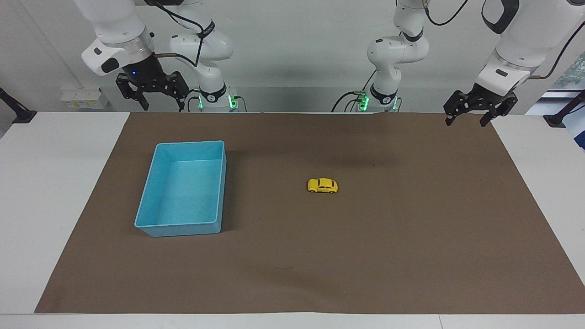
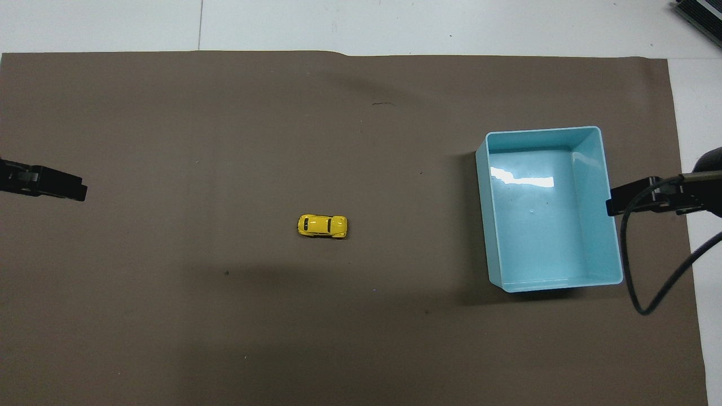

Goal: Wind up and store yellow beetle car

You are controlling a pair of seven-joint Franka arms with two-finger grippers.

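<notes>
yellow beetle car (image 1: pixel 322 185): bright yellow, dark windows | bin (image 1: pixel 155 218): light blue, plain | mat (image 1: pixel 411 256): brown, plain | table (image 1: pixel 50 183): white

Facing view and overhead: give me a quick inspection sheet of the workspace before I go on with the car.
Surface: brown mat covering a white table.
Job's things: yellow beetle car on its wheels on the mat, mid-table, untouched; light-blue bin toward the right arm's end, nothing in it.
Clutter: nothing seen.
Grippers: left gripper open, in the air over the mat's edge at its own end; right gripper open, raised above its own end of the mat near the bin. Neither holds anything.
Cables: black cable looping from the right arm beside the bin.
Surroundings: plain wall, arm bases with green lights.
</notes>
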